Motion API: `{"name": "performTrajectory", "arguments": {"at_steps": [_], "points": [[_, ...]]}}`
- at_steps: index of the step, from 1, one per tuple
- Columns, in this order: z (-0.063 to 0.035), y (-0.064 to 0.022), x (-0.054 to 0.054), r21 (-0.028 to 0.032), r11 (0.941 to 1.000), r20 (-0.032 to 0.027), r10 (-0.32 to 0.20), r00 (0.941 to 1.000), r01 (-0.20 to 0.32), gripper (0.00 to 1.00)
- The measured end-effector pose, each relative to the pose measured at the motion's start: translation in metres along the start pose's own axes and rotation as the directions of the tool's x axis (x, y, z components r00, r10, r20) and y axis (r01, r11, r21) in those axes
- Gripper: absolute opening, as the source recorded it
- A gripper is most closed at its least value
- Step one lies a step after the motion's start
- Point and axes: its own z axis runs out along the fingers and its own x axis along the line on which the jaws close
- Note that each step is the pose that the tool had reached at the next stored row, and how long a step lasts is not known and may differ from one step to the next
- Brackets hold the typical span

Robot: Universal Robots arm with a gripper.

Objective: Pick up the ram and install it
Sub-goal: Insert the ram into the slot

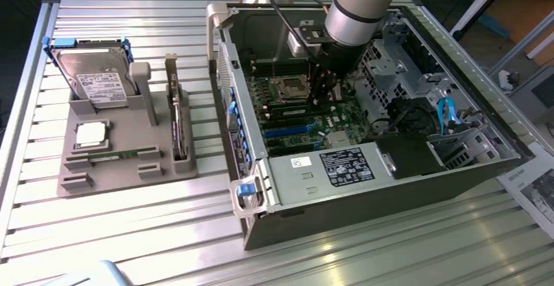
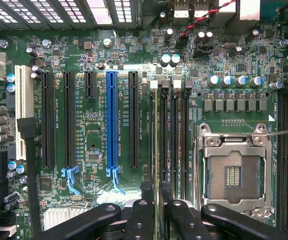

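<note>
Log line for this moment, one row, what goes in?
phase: install | gripper: part open around thin green circuit-board ram stick | position: edge-on over black memory slots beside empty silver processor socket | seated: cannot tell

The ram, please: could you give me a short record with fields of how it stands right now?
ram: seen edge-on, running between the blue slot and the processor socket
hand: part open around the ram, one finger on each side
seated in a slot: cannot tell
processor socket: empty
arm: reaching down into the open computer case
</note>
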Motion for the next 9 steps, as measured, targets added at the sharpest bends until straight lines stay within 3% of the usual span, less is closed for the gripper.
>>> {"name": "performTrajectory", "arguments": {"at_steps": [5,9], "points": [[-0.0044,0.0001,0.0,0.0,1.0,-0.0011,0.0,1.0,0.0,0.19],[-0.0135,0.0004,0.0,-0.0004,1.0,-0.0028,0.0,1.0,0.0,0.19]]}}
